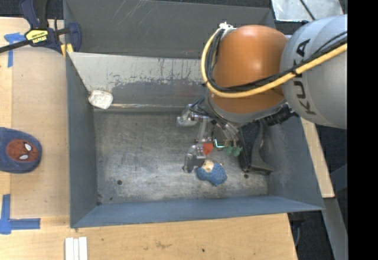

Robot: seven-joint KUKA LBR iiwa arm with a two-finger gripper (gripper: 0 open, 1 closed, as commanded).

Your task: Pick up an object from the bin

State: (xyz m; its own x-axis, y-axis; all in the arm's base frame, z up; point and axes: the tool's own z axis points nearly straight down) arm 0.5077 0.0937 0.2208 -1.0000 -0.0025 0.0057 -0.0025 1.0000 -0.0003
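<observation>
Hanging lower centre, the gripper (196, 161) sits beside a blue lump (214, 175); its width I cannot tell. Probably soft, light: pinch its middle.

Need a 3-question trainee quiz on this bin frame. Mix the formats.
1. True or false: the white lump lies in the far left corner of the bin.
2. Which thing lies nearest the claw? A) white lump B) blue soft thing C) black block
3. Fill in: the arm reaches in from the view's ____.
Key: 1 true; 2 B; 3 right.
</observation>
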